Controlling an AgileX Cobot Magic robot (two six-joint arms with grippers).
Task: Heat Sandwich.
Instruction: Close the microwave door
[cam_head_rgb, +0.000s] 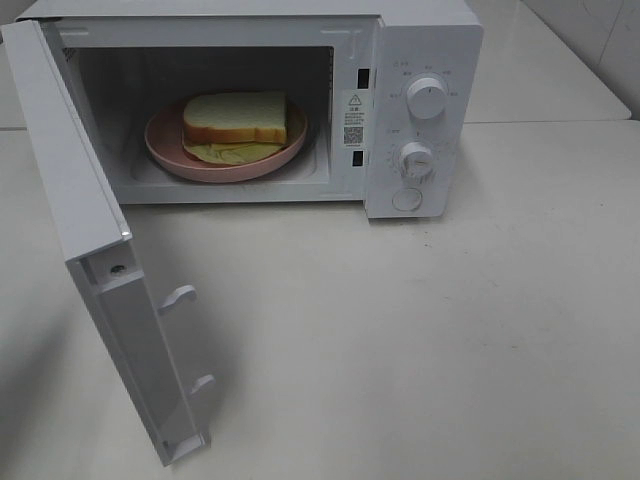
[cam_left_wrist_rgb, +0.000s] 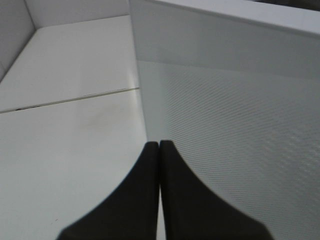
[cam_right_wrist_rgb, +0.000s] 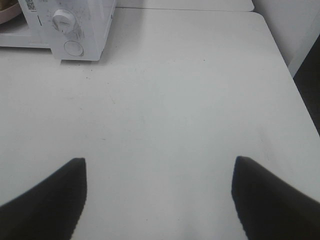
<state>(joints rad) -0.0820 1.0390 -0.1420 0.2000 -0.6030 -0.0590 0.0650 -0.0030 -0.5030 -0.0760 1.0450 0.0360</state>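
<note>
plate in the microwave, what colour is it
Pink. The plate shows best in the exterior high view.

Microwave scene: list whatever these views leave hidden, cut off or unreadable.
- Exterior high: dial labels beside the upper knob are too small to read.
- Exterior high: the sandwich hides the middle of the plate; both grippers lie outside the frame.
- Left wrist: whether the shut left gripper touches the door is unclear.
- Right wrist: the frame edge cuts off the microwave.
</note>
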